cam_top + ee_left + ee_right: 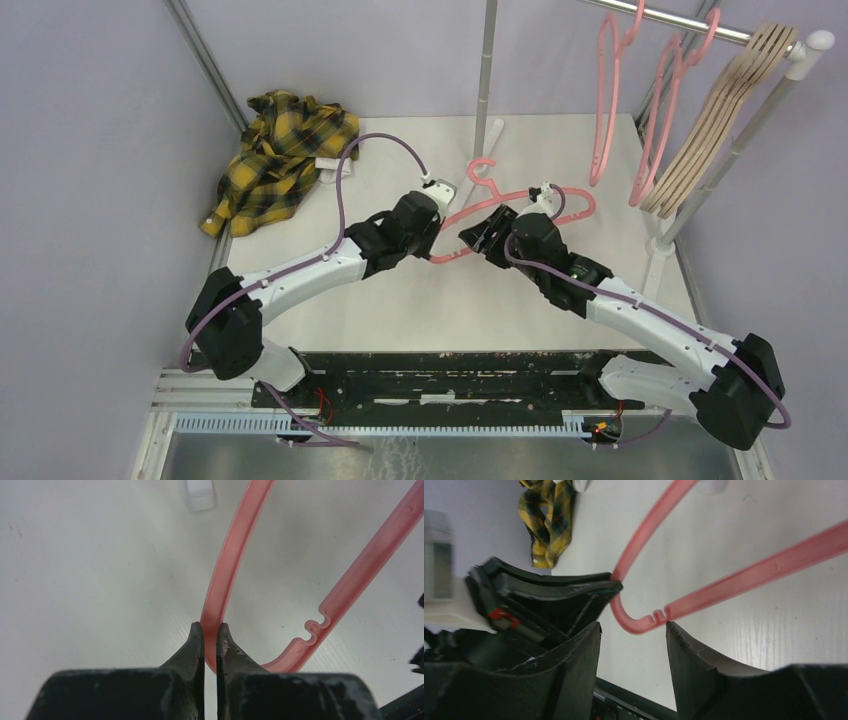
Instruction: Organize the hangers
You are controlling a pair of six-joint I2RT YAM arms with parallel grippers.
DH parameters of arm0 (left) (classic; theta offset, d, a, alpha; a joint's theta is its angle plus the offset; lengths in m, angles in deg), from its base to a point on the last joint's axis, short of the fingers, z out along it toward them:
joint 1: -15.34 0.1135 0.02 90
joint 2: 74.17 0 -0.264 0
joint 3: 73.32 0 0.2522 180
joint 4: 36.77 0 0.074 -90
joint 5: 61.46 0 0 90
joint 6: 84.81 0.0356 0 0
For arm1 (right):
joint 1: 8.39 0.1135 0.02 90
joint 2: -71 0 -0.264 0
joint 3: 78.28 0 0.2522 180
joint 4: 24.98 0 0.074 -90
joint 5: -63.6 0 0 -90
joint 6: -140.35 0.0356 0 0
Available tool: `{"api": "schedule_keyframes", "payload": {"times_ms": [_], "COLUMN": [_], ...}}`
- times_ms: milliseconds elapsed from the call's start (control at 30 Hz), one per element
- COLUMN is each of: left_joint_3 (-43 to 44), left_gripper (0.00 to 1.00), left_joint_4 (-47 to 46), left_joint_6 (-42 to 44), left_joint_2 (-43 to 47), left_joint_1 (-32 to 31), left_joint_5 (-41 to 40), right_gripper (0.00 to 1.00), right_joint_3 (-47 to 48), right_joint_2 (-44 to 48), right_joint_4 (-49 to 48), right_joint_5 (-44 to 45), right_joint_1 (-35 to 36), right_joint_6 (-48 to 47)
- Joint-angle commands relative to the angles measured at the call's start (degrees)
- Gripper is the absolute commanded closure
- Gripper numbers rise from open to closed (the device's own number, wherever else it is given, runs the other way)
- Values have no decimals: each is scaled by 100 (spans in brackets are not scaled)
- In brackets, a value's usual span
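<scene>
Above the white tabletop you hold your pink hanger at about mid-surface, its hook pointing away from the arm bases. Your left gripper is pressed together on that hanger's rounded left corner, pinching the thin pink bar between its fingertips. Your right gripper sits just beside the same corner, by the small notch, with its jaws spread. You cannot tell whether the right one brushes the bar. Beyond the hanger's right end, up on the rail, two more pink hangers hang by their hooks, with a tight stack of beige hangers next to them. Well past the hanger's left end, a yellow plaid shirt lies crumpled.
</scene>
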Motion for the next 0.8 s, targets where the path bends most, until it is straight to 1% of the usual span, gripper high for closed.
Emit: {"api": "schedule_keyframes", "payload": {"times_ms": [0, 167, 533, 767], "left_joint_3": [-42, -126, -477, -653], "left_gripper": [97, 97, 97, 97], "left_joint_4": [-427, -493, -569, -589], "left_joint_6": [-286, -353, -497, -566], "left_joint_2": [258, 407, 963, 1248], "left_joint_1": [-20, -18, -20, -20], "left_joint_5": [-226, -264, -201, -144], "right_gripper": [41, 41, 41, 42], "right_joint_3": [327, 414, 958, 1149], "right_joint_2": [22, -334, -1589, -2184], "right_joint_4": [-145, -422, -1367, -1757], "right_joint_5": [626, 746, 1215, 1281], "right_joint_1": [81, 153, 320, 413], "right_joint_6": [39, 125, -27, 47]}}
